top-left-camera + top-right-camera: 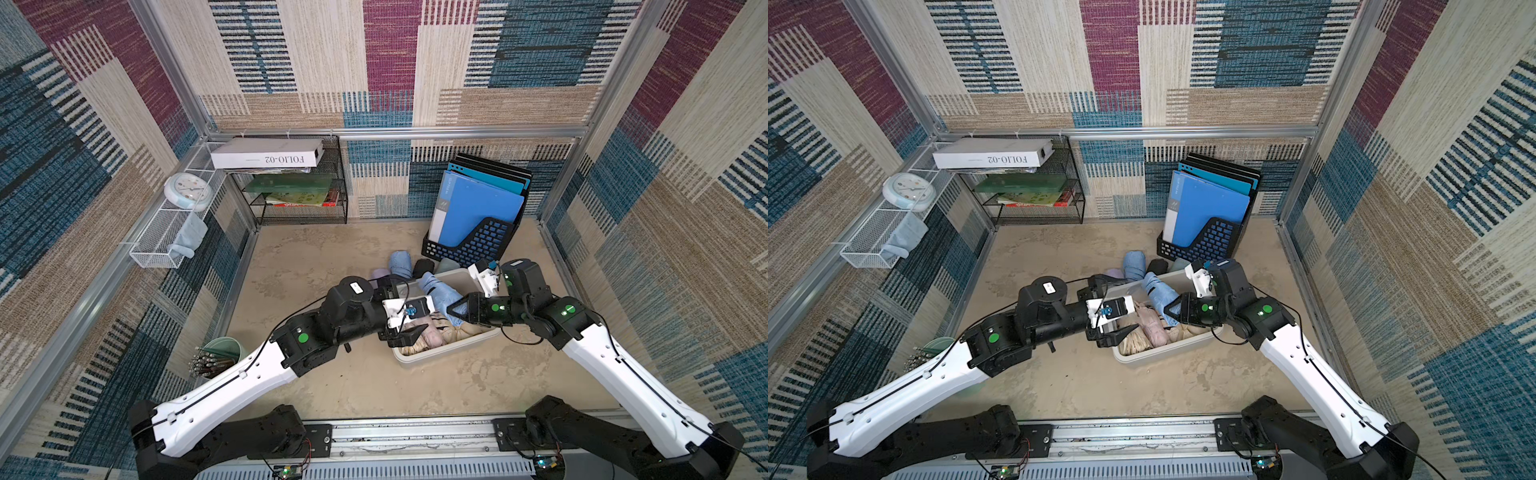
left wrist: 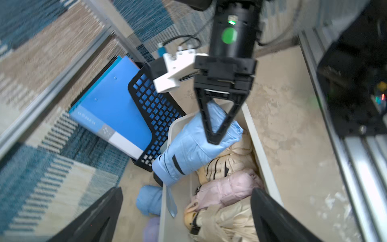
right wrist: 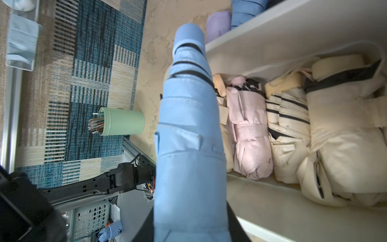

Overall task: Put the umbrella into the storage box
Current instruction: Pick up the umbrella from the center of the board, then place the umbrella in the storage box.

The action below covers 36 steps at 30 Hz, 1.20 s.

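Far right: black file holder (image 1: 469, 247) stuffed with blue folders (image 1: 478, 208). Far, left of centre, against the back wall: black wire rack (image 1: 338, 187), books (image 1: 303, 198) on its shelves, white box (image 1: 266, 153) marked FOLIO-02 on top. Left wall: white mesh basket (image 1: 153, 245) with a clock (image 1: 188, 191) and a pale blue cloth (image 1: 190, 236). Near left: green cup (image 1: 226, 348) of pencils (image 1: 206, 365).

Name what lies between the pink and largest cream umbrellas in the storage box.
A black-striped cream umbrella lies between the pink umbrella and the largest cream umbrella, seen in the right wrist view.
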Motion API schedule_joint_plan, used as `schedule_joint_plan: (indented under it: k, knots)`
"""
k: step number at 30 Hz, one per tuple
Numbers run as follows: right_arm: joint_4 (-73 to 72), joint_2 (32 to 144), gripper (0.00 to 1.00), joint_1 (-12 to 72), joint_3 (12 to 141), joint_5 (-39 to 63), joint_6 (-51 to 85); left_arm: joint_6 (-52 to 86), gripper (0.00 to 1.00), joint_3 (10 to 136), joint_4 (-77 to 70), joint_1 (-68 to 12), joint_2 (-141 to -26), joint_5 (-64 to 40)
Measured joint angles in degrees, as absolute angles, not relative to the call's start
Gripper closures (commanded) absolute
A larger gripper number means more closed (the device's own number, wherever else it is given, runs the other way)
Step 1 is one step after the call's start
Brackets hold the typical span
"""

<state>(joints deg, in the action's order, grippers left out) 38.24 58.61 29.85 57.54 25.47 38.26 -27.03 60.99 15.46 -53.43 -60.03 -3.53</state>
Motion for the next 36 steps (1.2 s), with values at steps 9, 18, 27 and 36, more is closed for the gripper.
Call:
schedule_joint_plan:
  k: [9,18,27,36]
  knots:
    - [39.92,61.6,0.79,29.89,54.0,24.95,40.71,32.27,0.16,53.63,22.52,-49.58,-57.78,13.45]
    - [30.46,67.51,0.78,29.85,50.68,22.92,44.23,58.19,0.12,49.95,21.63,-40.58,-66.89,1.43]
    - [24.05,70.89,0.37,29.91,47.53,20.73,45.58,63.07,0.2,50.59,17.5,-39.88,-73.45,-5.8]
    - [30.0,71.64,0.37,29.85,53.17,11.16,37.52,63.88,0.36,51.22,16.12,-39.72,-76.64,-7.62]
